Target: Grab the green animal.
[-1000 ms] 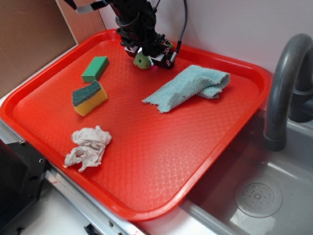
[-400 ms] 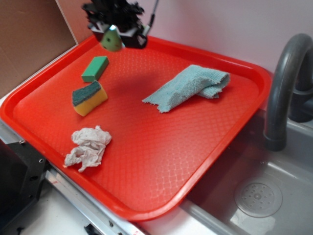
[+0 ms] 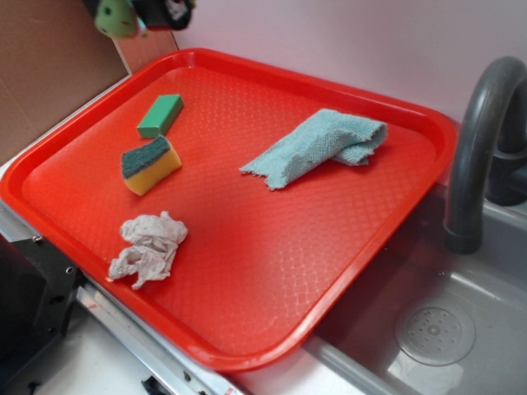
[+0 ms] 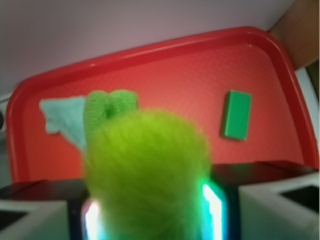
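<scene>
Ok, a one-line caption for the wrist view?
Tool shut on the fuzzy green turtle, above the red tray.

At the top left edge I see my gripper (image 3: pixel 140 15) clamped on the green animal (image 3: pixel 114 16), clear above the red tray (image 3: pixel 247 350). On the tray lie a green block (image 3: pixel 160 115), sponge (image 3: pixel 151 164), blue cloth (image 3: pixel 319 146) and crumpled tissue (image 3: pixel 148 247).

Fuzzy green animal (image 4: pixel 145 170) hangs high, clamped between the jaws.
</scene>
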You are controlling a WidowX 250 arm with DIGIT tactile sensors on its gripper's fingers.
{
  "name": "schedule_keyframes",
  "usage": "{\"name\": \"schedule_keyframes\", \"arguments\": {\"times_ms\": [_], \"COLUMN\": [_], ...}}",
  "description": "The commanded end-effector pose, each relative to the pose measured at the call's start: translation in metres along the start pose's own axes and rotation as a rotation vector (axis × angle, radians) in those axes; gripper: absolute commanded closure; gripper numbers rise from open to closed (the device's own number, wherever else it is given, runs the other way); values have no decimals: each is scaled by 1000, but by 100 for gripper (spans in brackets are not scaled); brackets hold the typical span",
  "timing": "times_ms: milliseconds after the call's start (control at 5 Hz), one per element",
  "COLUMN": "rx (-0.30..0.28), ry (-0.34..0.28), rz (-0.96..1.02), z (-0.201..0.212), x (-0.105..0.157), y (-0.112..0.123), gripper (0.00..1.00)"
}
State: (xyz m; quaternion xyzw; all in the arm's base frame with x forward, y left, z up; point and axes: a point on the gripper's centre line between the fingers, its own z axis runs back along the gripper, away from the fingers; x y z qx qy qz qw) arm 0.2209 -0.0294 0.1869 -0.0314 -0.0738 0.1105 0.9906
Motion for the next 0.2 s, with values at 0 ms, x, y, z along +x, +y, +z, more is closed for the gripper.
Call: {"name": "schedule_keyframes", "arguments": {"times_ms": [0], "rx": [-89], "ry": [-26], "rz": [-84], "z": [37], "x": [-5], "y": [4], "gripper": [100]}}
